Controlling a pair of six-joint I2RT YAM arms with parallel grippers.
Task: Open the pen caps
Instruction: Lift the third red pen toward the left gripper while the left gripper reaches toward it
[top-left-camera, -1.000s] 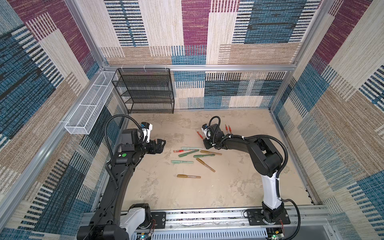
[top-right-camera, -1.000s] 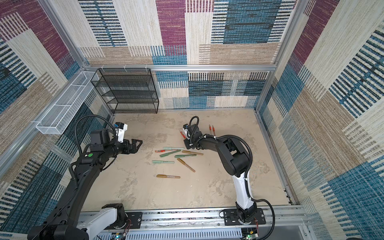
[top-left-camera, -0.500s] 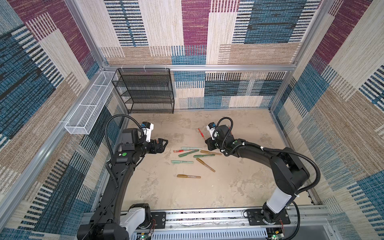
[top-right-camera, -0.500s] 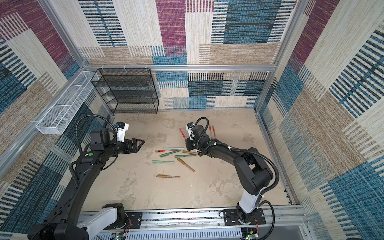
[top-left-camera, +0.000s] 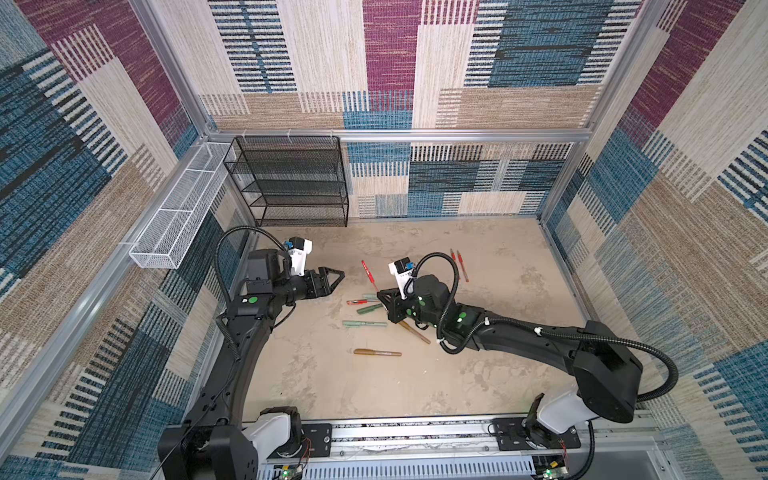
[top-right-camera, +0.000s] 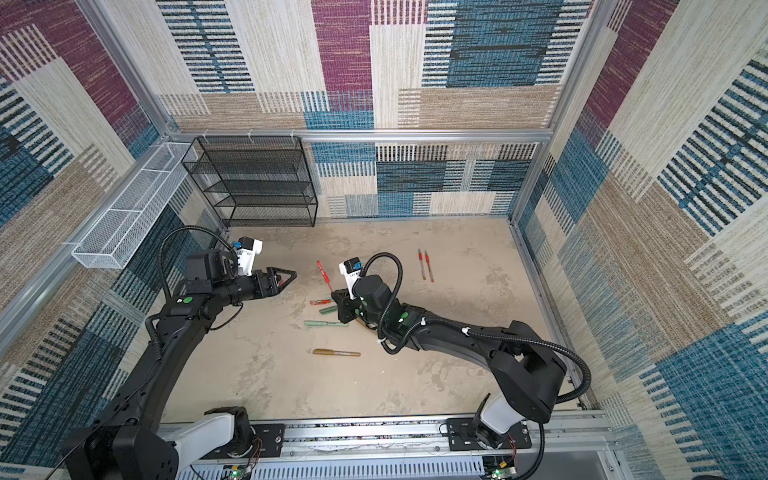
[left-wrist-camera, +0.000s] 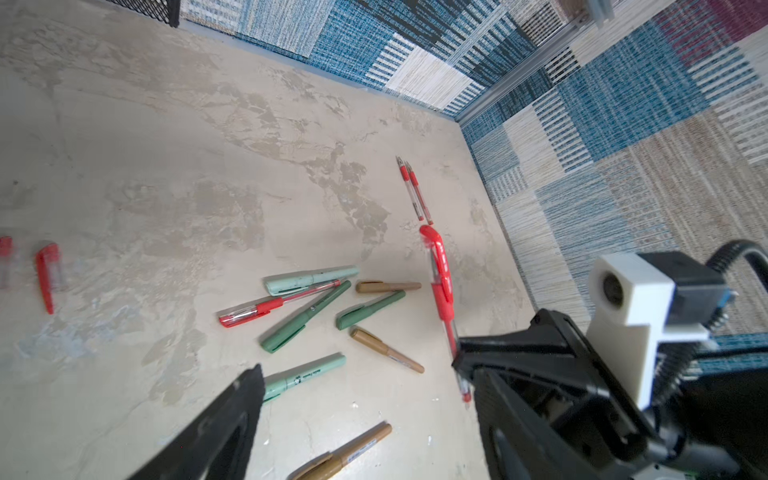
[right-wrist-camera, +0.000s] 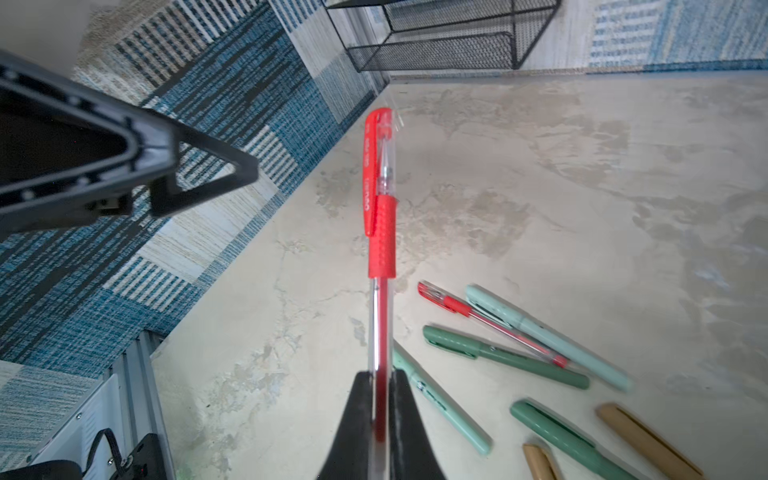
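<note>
My right gripper (top-left-camera: 380, 296) (right-wrist-camera: 380, 399) is shut on the clear tail of a red pen (right-wrist-camera: 380, 257). Its red cap (right-wrist-camera: 374, 166) (left-wrist-camera: 436, 253) is on and points towards my left gripper (top-left-camera: 337, 275) (left-wrist-camera: 374, 419). That gripper stands open a short way from the cap, holding nothing. On the table below lie capped pens: red (top-left-camera: 356, 302), dark green (top-left-camera: 369, 308), mint (top-left-camera: 364, 323) and bronze (top-left-camera: 377, 353). In the left wrist view a loose red cap (left-wrist-camera: 48, 270) lies apart from them.
Two uncapped red barrels (top-left-camera: 458, 266) lie side by side behind the right arm. A black wire rack (top-left-camera: 291, 183) stands at the back left wall. A white wire basket (top-left-camera: 174, 224) hangs on the left wall. Patterned walls enclose the table (top-left-camera: 316, 386).
The right arm has risen and carried the red pen leftward and nearer, over the pile of pens. The left gripper moved slightly to the right and its jaws narrowed a little.
</note>
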